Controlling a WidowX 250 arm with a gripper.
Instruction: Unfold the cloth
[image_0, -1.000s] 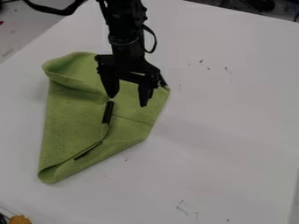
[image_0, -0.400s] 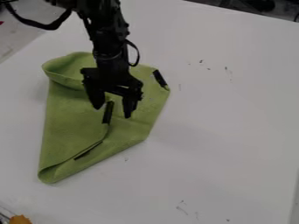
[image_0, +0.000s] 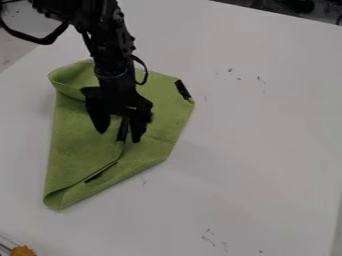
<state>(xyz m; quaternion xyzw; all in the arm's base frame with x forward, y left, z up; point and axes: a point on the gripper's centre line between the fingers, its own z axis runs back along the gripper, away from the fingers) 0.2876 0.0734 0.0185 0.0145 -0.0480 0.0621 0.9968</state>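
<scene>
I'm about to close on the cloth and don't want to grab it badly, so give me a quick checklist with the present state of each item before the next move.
1. Gripper open: ok, its fingers are spread.
2. Gripper lined up with the black strip near the middle of the green cloth: ok in this view, one finger to each side of the strip.
3. Fingertips low enough to pinch the fabric: cannot tell from this angle.
4. Cloth unfolded: not ok, it is folded over at its lower left corner and curled at its upper left.
5. Orange object at the lower left edge away from the cloth: ok, there is a gap.
</scene>
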